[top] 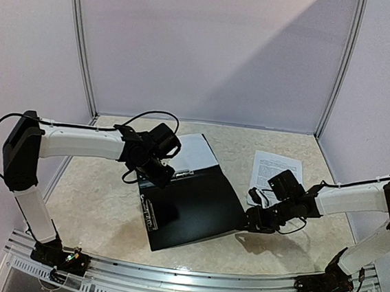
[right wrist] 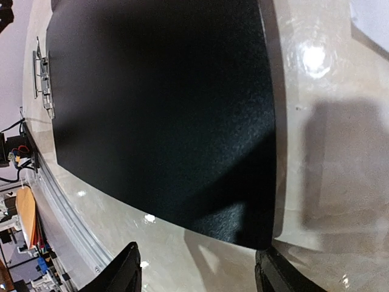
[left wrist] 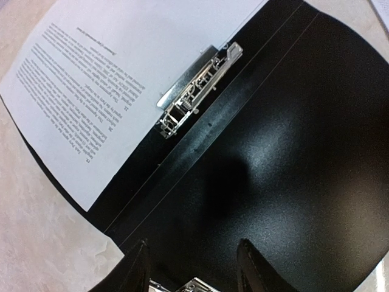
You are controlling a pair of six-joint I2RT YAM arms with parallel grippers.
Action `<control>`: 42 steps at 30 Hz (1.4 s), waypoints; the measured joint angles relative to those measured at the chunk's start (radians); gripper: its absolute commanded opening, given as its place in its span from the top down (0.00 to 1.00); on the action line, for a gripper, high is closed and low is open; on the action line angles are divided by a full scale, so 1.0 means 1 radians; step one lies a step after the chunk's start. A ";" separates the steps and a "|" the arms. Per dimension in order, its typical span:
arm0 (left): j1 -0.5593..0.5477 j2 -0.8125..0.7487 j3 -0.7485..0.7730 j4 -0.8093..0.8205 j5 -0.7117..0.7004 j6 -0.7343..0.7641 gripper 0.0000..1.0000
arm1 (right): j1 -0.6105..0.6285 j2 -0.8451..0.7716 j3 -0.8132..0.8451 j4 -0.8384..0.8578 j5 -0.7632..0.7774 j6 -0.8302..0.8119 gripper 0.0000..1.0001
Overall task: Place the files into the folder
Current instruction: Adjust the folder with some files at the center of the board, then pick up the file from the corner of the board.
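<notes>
- Currently the left tool (left wrist: 193, 260) hangs released: its two dark fingers (left wrist: 137, 271) stand apart with nothing between them.
- Directly beneath it lies the black inner face of the folder (left wrist: 292, 152), which is spread open and flat on the desk (top: 100, 199); the fingertips do not touch the cover.
- Just beyond the left tool, past the folder's spine crease, a metal clip (left wrist: 197, 91) sits on the far half of the folder.
- A printed sheet (left wrist: 121, 67), white with dense black text, lies on that far half, one edge beside the clip.
- The right tool (right wrist: 197, 271) is also released, its fingers (right wrist: 124, 271) wide apart and gripping nothing.
- It hovers low at the folder's right-hand edge; in the right wrist view a near corner of the black cover lies under the gap, closer to one finger, with bare desk on either side.
- From above, the two tools are at opposite sides of the near half: the left at the spine, the right at the outer edge.
- Further out, the loose files (top: 277, 169) lie flat on the desk to the right of the folder, apart from it and beyond the right tool.
</notes>
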 measured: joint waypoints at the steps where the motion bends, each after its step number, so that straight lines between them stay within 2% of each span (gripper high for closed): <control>1: 0.000 0.000 -0.003 0.002 0.005 0.000 0.51 | 0.004 -0.002 0.009 -0.020 -0.007 0.002 0.30; 5: -0.006 0.000 0.000 0.026 0.030 0.001 0.50 | 0.013 -0.001 0.089 -0.206 0.019 -0.013 0.20; 10: -0.048 0.029 0.097 0.061 0.044 -0.009 0.46 | -0.001 -0.078 0.191 -0.382 0.186 -0.043 0.01; 13: -0.080 0.090 0.219 0.109 0.064 -0.042 0.44 | -0.082 -0.177 0.193 -0.381 0.288 -0.051 0.01; 17: -0.096 0.191 0.335 0.194 0.138 -0.135 0.40 | -0.279 -0.254 0.131 -0.303 0.301 -0.051 0.01; 21: -0.109 0.321 0.443 0.246 0.189 -0.228 0.39 | -0.395 -0.260 0.098 -0.286 0.354 -0.068 0.01; 25: -0.152 0.491 0.625 0.250 0.243 -0.293 0.39 | -0.492 -0.260 0.095 -0.259 0.370 -0.090 0.01; 30: -0.198 0.584 0.679 0.270 0.311 -0.384 0.37 | -0.690 -0.236 0.078 -0.208 0.308 -0.095 0.01; 32: -0.207 0.610 0.682 0.280 0.335 -0.425 0.37 | -0.724 -0.201 0.077 -0.193 0.285 -0.092 0.01; 42: -0.208 0.718 0.710 0.340 0.433 -0.575 0.37 | -0.726 -0.128 0.016 -0.125 0.160 -0.081 0.03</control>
